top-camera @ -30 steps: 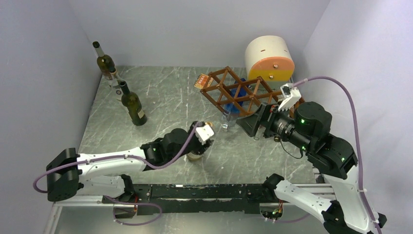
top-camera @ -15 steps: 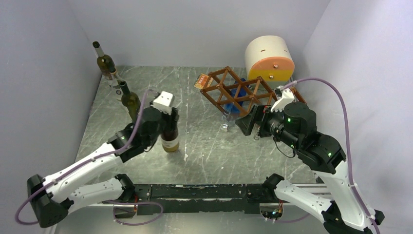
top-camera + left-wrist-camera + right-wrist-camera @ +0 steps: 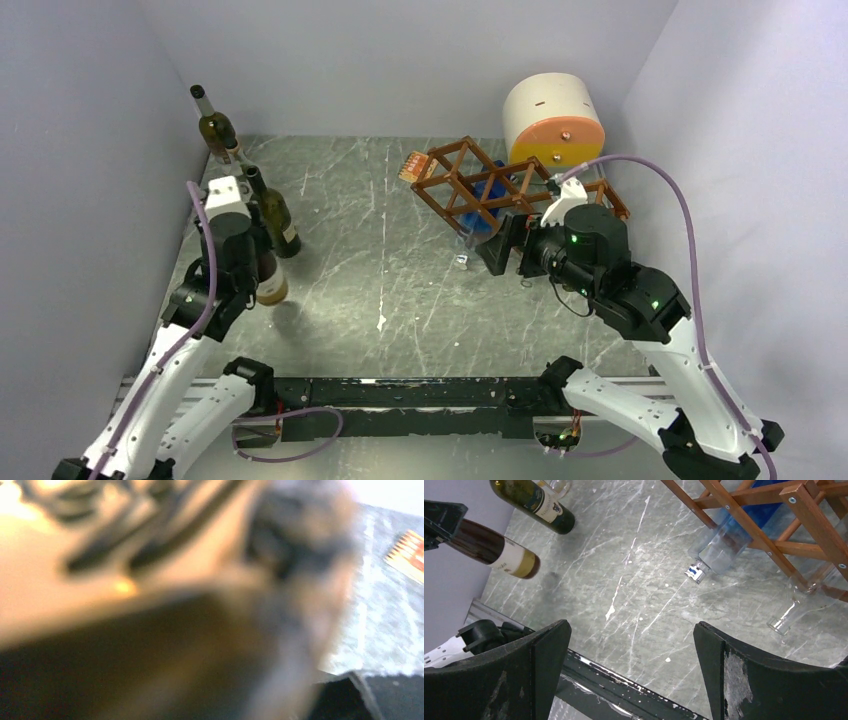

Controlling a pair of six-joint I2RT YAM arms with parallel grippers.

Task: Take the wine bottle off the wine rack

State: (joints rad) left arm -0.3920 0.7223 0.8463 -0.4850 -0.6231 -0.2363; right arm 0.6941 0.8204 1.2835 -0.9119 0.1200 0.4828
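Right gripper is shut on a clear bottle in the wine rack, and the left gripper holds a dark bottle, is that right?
Not quite. The right gripper is open and holds nothing: the right wrist view shows its fingers wide apart, short of the clear bottle in the wine rack. The left gripper does hold a dark bottle.

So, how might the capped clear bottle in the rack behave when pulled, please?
The capped clear bottle slopes neck-down in the wine rack, so it probably slides out readily. Smooth and round, it may slip when gripped and roll once free.
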